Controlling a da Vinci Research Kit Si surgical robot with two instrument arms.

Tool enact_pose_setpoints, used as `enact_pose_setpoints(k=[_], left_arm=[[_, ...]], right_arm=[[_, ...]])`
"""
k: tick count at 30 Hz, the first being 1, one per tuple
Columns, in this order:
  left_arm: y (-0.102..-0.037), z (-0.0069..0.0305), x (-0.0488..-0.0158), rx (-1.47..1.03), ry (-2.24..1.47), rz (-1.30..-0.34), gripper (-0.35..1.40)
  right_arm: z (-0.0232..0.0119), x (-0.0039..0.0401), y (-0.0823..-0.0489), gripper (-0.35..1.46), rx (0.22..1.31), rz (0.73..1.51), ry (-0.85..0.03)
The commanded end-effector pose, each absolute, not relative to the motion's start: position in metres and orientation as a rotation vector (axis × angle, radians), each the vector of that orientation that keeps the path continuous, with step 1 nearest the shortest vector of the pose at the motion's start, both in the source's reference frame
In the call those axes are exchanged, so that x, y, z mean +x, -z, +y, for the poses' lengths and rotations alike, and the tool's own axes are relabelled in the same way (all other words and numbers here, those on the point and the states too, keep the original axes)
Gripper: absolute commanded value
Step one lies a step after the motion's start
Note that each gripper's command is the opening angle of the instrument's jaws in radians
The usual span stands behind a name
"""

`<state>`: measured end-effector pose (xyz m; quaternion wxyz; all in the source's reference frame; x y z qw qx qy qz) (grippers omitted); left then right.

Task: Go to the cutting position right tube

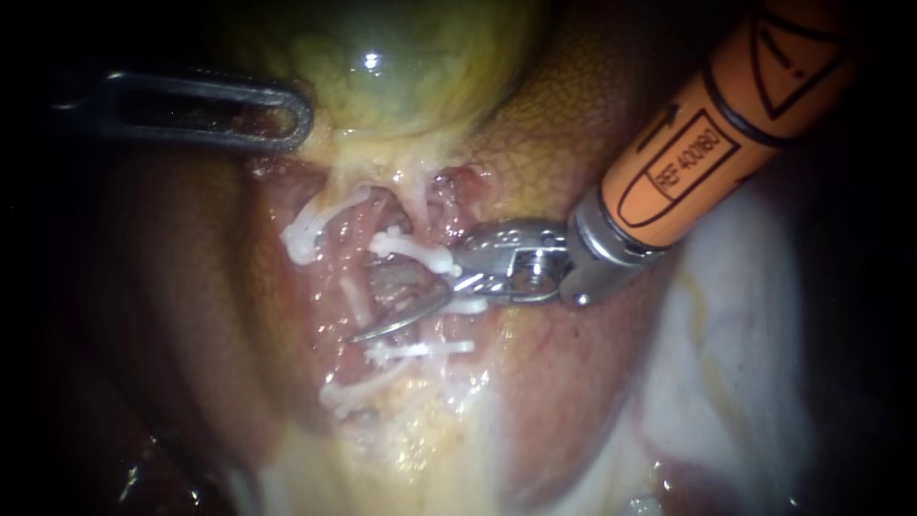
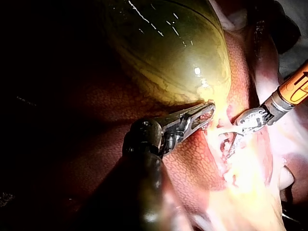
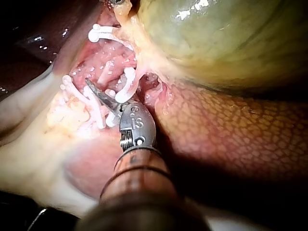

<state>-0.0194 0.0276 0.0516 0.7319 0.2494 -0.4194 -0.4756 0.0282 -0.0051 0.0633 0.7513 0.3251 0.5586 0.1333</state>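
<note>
My right instrument (image 1: 374,298), with an orange shaft, ends in curved blades that stand open. The lower blade lies across a pinkish tube (image 1: 390,279); the upper one is largely hidden beneath a white clip (image 1: 413,250). Another white clip (image 1: 420,350) crosses the same tube further down. In the right wrist view the blades (image 3: 98,95) reach in among the clips (image 3: 126,85). My left instrument (image 1: 291,119) holds the lower edge of the yellow-green gallbladder (image 1: 420,67); its jaws (image 2: 204,114) are shut on that edge.
More white clips (image 1: 304,236) sit on a second tube to the left, and one (image 1: 349,392) lies lower down. Brown liver (image 1: 573,143) surrounds the opened bed. Pale fatty tissue (image 1: 726,315) lies under the right shaft.
</note>
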Motion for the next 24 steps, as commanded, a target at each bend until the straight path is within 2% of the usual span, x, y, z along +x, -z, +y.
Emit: enact_pose_setpoints(k=[1, 14, 22, 24], left_arm=[[-0.0515, 0.0276, -0.0194, 0.549, 1.046, -0.923, -0.35], [-0.0515, 0.0276, -0.0192, 0.552, 1.044, -0.924, -0.35], [-0.0515, 0.0276, -0.0192, 0.553, 1.043, -0.924, -0.35], [-0.0515, 0.0276, -0.0192, 0.553, 1.043, -0.924, -0.35]], right_arm=[[-0.0051, 0.0278, -0.0632, 0.84, 0.713, 1.22, -0.292], [-0.0047, 0.0252, -0.0626, 0.76, 0.738, 1.227, -0.274], [-0.0046, 0.0262, -0.0627, 0.36, 0.821, 1.251, -0.17], [-0.0045, 0.0269, -0.0627, 0.3, 0.836, 1.26, -0.147]])
